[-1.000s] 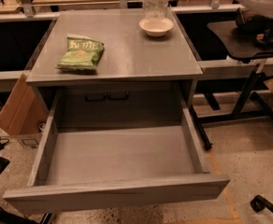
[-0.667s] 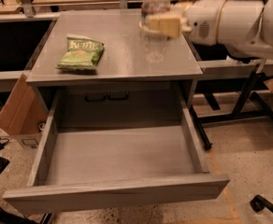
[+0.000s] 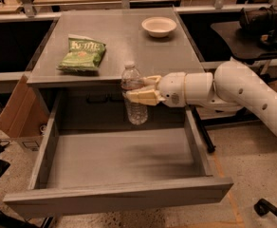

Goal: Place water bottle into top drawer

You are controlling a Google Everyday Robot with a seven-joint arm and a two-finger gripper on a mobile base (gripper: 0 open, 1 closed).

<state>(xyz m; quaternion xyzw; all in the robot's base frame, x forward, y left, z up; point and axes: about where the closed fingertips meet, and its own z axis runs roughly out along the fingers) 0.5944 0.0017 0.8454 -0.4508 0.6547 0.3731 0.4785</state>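
The water bottle [image 3: 134, 95] is clear with a white cap and stands upright in the air, just in front of the table's front edge and above the back of the open top drawer [image 3: 119, 160]. My gripper [image 3: 139, 90] reaches in from the right on a white arm and is shut on the bottle's middle, with cream fingers [image 3: 141, 97] on both sides of it. The drawer is pulled far out and its grey inside holds nothing that shows.
A green chip bag [image 3: 82, 54] lies on the left of the grey table [image 3: 124, 37]. A white bowl [image 3: 159, 26] sits at the back right. A cardboard box [image 3: 15, 109] leans at the left. A black stand [image 3: 252, 37] is at the right.
The arm has carried the bottle from high above the table forward and down, to just past the table's front edge over the open drawer.
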